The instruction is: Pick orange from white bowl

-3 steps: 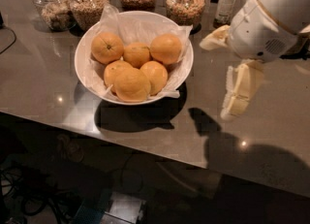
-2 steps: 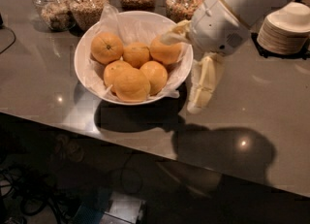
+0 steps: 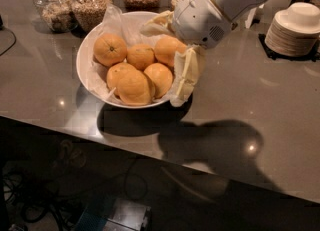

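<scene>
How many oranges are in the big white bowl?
6 oranges, all in the white bowl: back left, back middle, back right, front left, front right, frontmost. The gripper sits open over the bowl's right rim; more may hide underneath.

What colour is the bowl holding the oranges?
It's a glossy white bowl, seen best in the camera view. The gripper hovers over its right rim.

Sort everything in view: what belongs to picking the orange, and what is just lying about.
For the job: oranges, white bowl, gripper open at the bowl's right rim.
Lying about: jars, stack of plates, both on the counter.
</scene>
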